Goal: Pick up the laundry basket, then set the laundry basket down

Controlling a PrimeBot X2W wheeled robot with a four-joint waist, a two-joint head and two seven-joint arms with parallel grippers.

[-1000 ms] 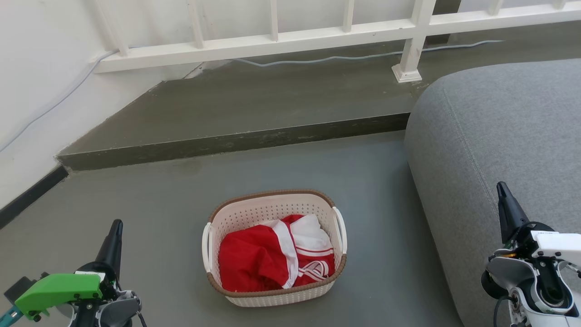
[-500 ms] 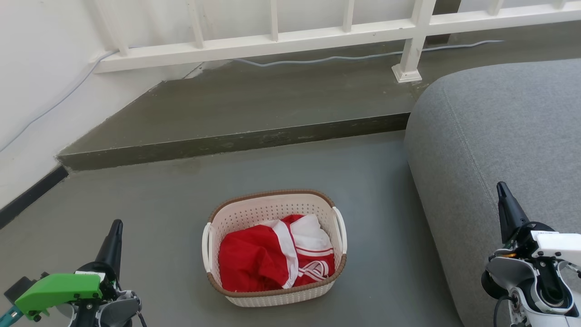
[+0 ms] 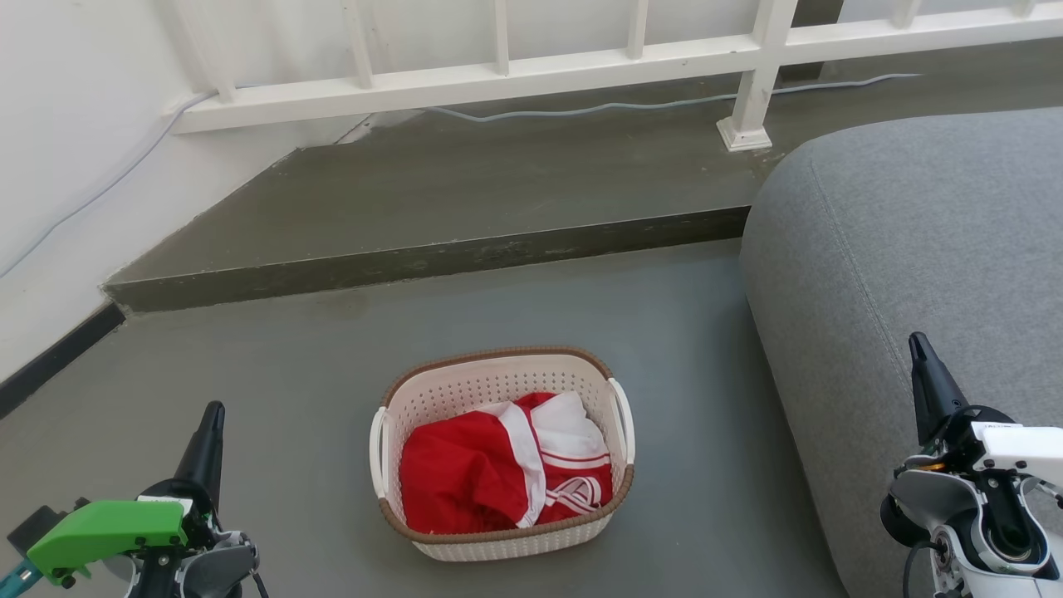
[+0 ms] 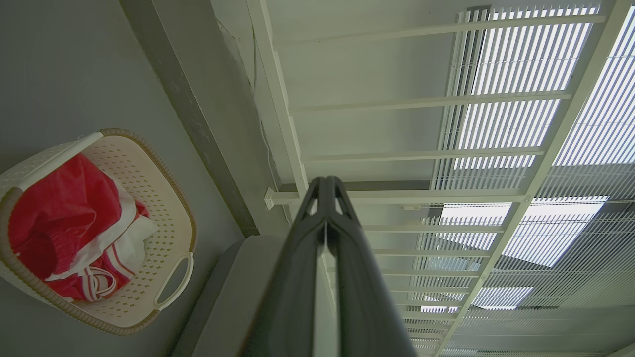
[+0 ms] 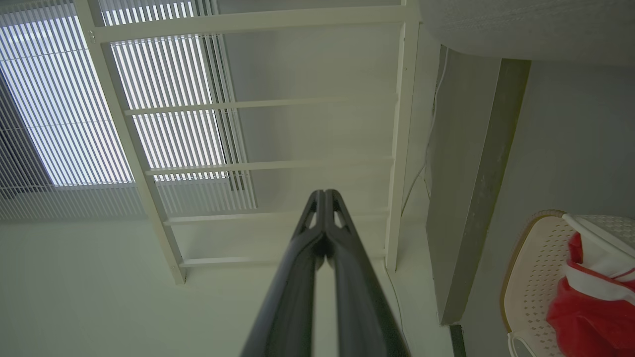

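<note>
The laundry basket [image 3: 498, 379] stands on the grey floor in the lower middle of the head view: cream perforated plastic, brown woven-look rim, white side handles, red and white clothes inside. It also shows at the left of the left wrist view as the laundry basket [image 4: 163, 213] and at the lower right of the right wrist view as the laundry basket [image 5: 536, 277]. My left gripper [image 3: 213, 413] is at the lower left, well left of the basket, shut and empty. My right gripper [image 3: 916, 342] hangs at the lower right over the sofa edge, shut and empty. Both point forward, nearly level.
A grey sofa [image 3: 913, 249] fills the right side, close to the basket. A raised concrete step [image 3: 432, 257] crosses behind the basket, with a white railing [image 3: 515, 71] and a pale cable beyond. A white wall [image 3: 66, 166] with a dark skirting runs along the left.
</note>
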